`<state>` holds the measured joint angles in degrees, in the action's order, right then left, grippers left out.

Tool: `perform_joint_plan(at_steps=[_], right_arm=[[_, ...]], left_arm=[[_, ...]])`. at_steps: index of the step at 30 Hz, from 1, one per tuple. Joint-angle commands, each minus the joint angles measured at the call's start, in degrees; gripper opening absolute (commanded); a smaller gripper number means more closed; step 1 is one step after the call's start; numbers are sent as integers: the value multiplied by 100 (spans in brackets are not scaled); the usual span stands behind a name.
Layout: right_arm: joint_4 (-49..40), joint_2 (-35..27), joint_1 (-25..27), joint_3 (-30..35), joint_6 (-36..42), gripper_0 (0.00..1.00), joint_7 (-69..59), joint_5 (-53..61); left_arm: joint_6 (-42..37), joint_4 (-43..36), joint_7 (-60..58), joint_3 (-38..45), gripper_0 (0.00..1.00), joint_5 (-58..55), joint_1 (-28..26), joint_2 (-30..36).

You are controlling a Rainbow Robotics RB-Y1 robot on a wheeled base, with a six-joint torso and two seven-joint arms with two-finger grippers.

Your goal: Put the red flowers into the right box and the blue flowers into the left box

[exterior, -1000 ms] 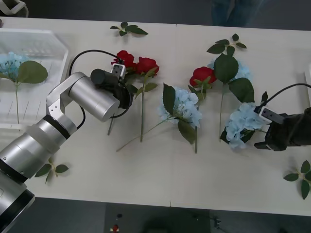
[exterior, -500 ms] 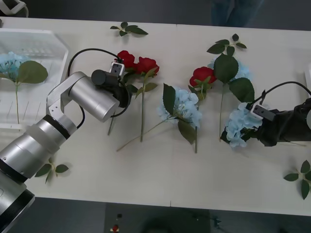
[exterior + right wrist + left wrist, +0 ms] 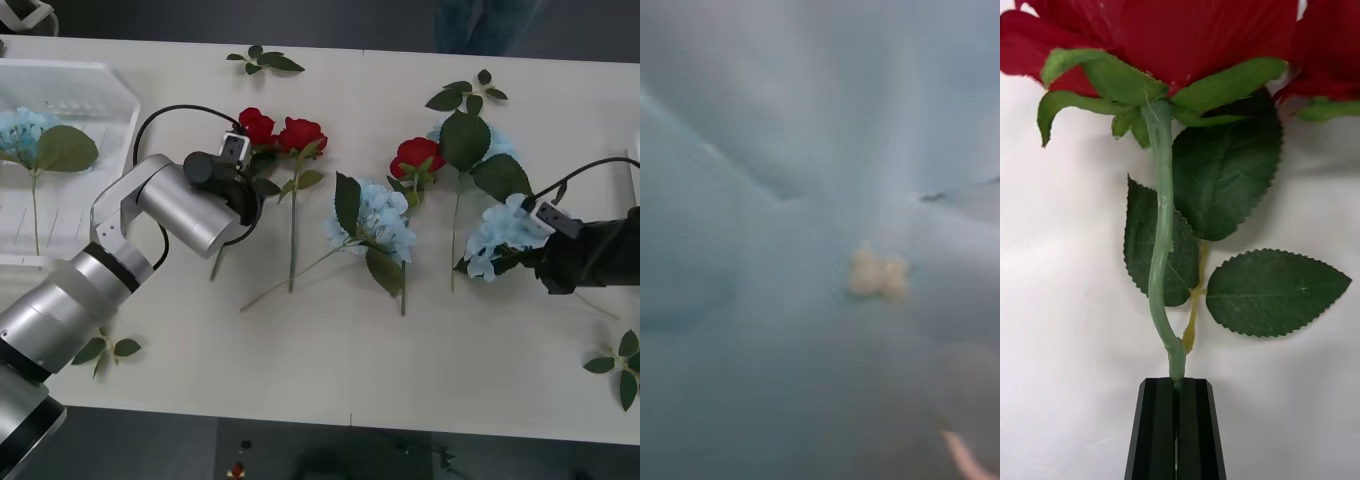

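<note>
The matte, cream-white tabletop (image 3: 330, 370) carries every item. At its far left corner the left box (image 3: 105, 90) is set, a shallow translucent white tray with slotted walls and a rounded rim; one pale-blue flower (image 3: 22, 130) with a broad green leaf is laid inside it. The left arm (image 3: 150, 215), a smooth silver cylinder, is stretched over the tabletop left of centre. The left hand (image 3: 1176, 427) is shown with its two black ribbed fingers (image 3: 1154, 435) pressed together on the thin, waxy green stem of a red rose (image 3: 256, 124), whose serrated dark leaves and deep-red petals are spread just beyond the fingertips. A second rose (image 3: 302, 133) is laid just beside the first, and a third (image 3: 417, 155) lies right of centre. The blue flowers are scattered over the middle and right: one fluffy cluster (image 3: 378, 220) at centre and another (image 3: 497, 148) behind large leaves. The right hand (image 3: 535, 250), black and boxy, is pushed against a further blue cluster (image 3: 498, 235) at the right; whether it is open or closed cannot be told. Small flowerless green sprigs (image 3: 262, 60) are placed at the far edge.
</note>
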<state>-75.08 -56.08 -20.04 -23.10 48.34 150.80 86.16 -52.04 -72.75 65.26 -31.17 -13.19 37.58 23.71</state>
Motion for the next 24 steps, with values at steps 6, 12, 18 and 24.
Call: perform_joint_plan(at_steps=[6, 12, 18, 24], right_arm=[[274, -1150, -44, 323, 589, 0, -121, 3038], [450, -1344, -44, 473, 1028, 0, -191, 4919], [441, -1133, 27, 473, 1063, 0, -314, 6334], [133, -430, 18, 763, 1046, 0, -217, 6598]], left_arm=[[308, -1137, 31, 32, 0, 18, -971, 933], [370, -2051, 48, 32, 5, -325, -1499, 1584], [449, -2156, 66, 23, 66, -518, -1499, 1654], [449, -2314, 66, 137, 66, -615, -1411, 1645]])
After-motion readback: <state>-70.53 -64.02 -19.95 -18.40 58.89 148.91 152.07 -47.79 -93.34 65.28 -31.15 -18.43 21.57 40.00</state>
